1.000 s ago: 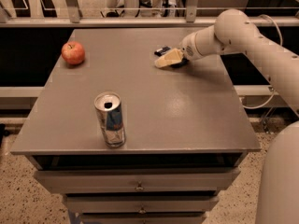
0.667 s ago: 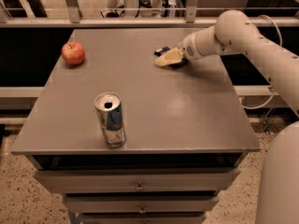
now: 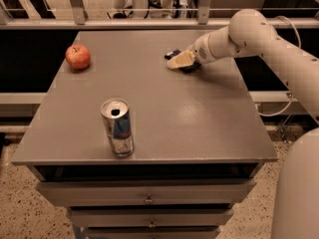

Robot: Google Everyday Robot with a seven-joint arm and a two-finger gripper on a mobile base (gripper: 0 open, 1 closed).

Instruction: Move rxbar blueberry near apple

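**A:** What is the biggest thing in view?

**B:** The grey surface [image 3: 199, 123], the top of a cabinet with drawers [image 3: 149, 193] below its near edge. Next comes the robot's pale arm [image 3: 279, 49]. It enters from the right, rises to a rounded joint over the far right part of the surface, then slopes down and leftwards.

**A:** Any brand or lettering you can make out?

**B:** None that I can read. The drink can [image 3: 117, 128] stands upright near the near left edge, its top opened. Its side is silver with blue patches, but the print is too small to tell. The apple [image 3: 78, 57], red with a yellowish patch, sits at the far left, well apart from the can.

**A:** And the gripper?

**B:** The gripper [image 3: 180, 60] is low over the far right of centre, its cream tip pointing left and resting at or just above the surface. It is shut, but I cannot tell whether it is holding anything.

**A:** Where is the bar?

**B:** The rxbar blueberry [image 3: 172, 54] shows as a small dark shape right at the gripper's tip, mostly hidden by it, across the surface from the apple. Its label is unreadable.
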